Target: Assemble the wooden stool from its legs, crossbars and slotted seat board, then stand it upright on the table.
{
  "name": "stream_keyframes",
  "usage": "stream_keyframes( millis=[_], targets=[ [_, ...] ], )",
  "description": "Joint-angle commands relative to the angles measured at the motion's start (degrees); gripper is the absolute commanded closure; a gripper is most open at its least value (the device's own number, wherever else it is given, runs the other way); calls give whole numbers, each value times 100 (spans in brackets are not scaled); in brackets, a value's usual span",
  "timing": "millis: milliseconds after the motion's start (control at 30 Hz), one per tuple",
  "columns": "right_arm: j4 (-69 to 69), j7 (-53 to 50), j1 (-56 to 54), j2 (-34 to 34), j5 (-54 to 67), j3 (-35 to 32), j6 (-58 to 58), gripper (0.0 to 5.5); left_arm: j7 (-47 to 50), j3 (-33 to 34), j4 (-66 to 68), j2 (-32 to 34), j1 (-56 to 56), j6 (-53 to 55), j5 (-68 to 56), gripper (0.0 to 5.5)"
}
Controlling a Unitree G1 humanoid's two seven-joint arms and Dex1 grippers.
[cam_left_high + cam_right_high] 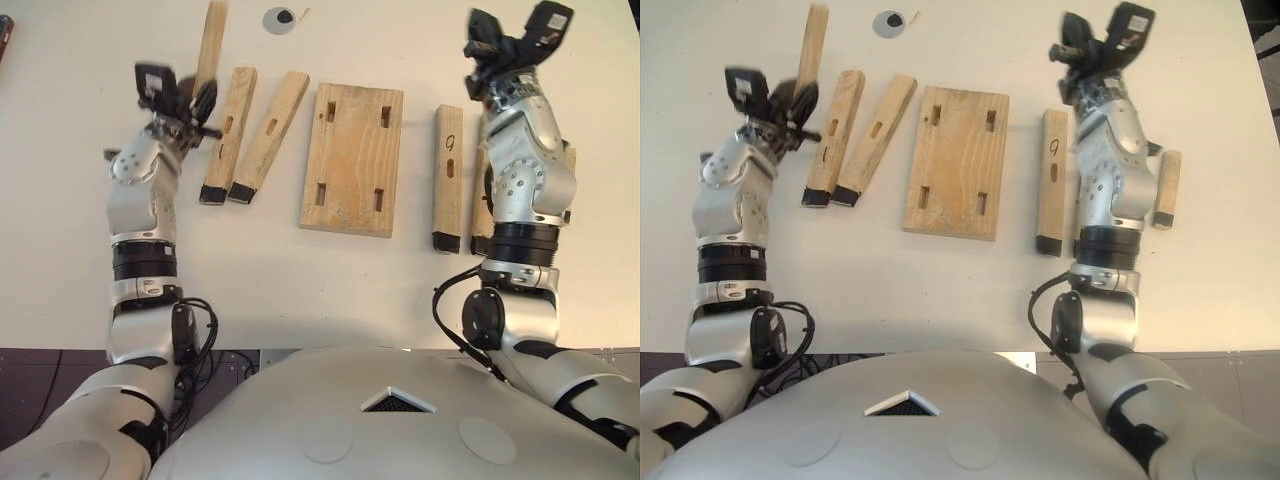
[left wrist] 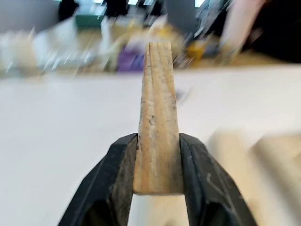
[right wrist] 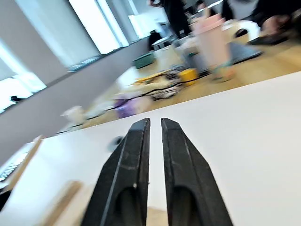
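Note:
My left gripper (image 2: 157,143) is shut on the near end of a plain wooden bar (image 1: 211,45), held over the table's far left; the bar points away from me. Beside it lie two slotted legs with black tips (image 1: 229,135) (image 1: 268,136), leaning toward each other. The slotted seat board (image 1: 351,160) lies flat in the middle. Right of it lies another slotted leg (image 1: 448,178), and one more leg (image 1: 1166,188) is partly hidden behind my right forearm. My right gripper (image 3: 155,123) is raised above the far right of the table, shut with nothing in it.
A small grey disc (image 1: 280,18) sits on the white table (image 1: 300,280) at its far edge, behind the legs. A dark object (image 1: 4,35) pokes in at the far left edge. The near strip of table in front of the parts is bare.

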Motion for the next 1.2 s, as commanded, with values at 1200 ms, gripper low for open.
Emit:
stream_keyframes(
  millis=[1200],
  targets=[
    [595, -1059, -483, -678, -174, -376, -465, 512, -210, -1323, -1749, -689, 510, 614, 117, 317]
  ],
)
